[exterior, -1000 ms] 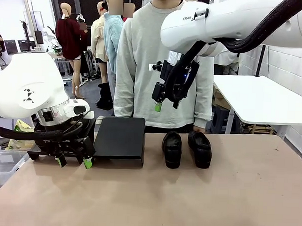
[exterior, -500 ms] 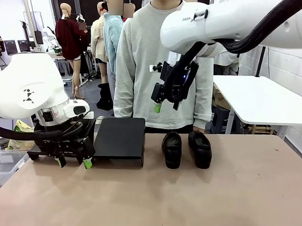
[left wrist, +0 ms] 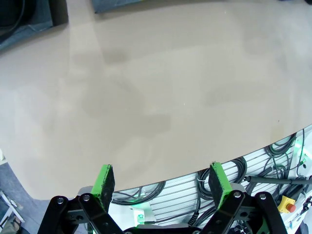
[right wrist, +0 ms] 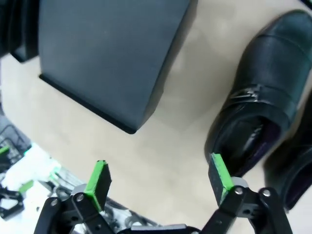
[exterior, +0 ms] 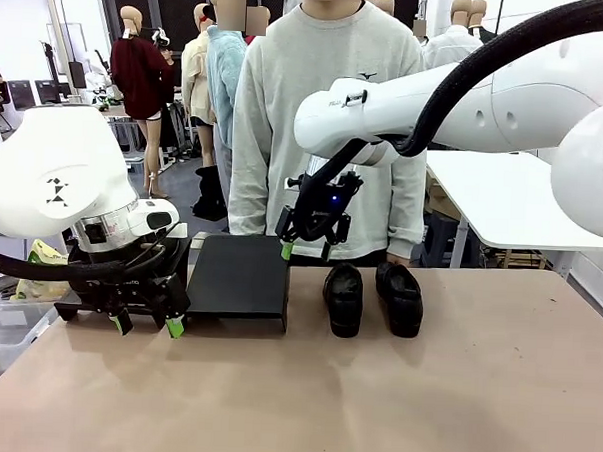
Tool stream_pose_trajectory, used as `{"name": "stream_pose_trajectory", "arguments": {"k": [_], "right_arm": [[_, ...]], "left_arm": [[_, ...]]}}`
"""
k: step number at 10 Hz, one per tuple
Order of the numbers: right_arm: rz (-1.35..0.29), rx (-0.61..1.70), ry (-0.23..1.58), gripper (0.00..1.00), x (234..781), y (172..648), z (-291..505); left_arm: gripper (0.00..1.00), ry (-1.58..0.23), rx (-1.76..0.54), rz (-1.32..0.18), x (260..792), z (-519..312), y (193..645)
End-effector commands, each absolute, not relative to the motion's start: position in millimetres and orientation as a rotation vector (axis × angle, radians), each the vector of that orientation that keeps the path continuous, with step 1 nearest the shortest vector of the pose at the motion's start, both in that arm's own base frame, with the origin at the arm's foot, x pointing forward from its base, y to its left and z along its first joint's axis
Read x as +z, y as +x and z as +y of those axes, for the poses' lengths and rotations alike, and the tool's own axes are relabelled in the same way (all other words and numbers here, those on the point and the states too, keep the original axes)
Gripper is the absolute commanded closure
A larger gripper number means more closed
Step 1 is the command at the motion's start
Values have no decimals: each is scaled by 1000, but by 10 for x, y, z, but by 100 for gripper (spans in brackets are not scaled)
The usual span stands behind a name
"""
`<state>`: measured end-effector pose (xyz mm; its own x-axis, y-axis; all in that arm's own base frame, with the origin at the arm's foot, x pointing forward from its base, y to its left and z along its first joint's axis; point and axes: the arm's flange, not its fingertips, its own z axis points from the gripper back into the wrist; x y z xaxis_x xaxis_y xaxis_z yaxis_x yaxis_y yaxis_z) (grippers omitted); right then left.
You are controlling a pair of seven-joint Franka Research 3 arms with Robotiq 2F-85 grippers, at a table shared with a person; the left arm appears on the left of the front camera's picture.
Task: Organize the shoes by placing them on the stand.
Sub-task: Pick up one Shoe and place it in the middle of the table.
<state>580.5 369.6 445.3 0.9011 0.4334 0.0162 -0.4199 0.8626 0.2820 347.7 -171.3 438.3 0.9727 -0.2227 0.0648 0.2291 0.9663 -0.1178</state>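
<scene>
Two glossy round-toed shoes (exterior: pixel 343 298), matte sloped stand (exterior: pixel 241 273)

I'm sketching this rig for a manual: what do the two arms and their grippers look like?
Both arms are glossy white and rounded: the left arm bears black triangle marks, the right arm small dark lettering. Black ribbed hoses trail each. The left gripper and right gripper are black, jaws padded green.
</scene>
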Motion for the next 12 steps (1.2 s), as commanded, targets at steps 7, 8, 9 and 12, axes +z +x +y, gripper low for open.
{"name": "stream_pose_trajectory", "arguments": {"k": [7,8,9,12], "right_arm": [[92,118,160,0,4293,5709,3652],[95,173,218,0,4335,5754,3729],[95,173,218,0,4335,5754,3729],[95,173,218,0,4335,5754,3729]], "left_arm": [[0,-120,-233,-51,4383,-1687,3482],[0,-120,-233,-51,4383,-1687,3482],[0,-120,-233,-51,4383,-1687,3482],[0,-120,-233,-51,4383,-1687,3482]]}}
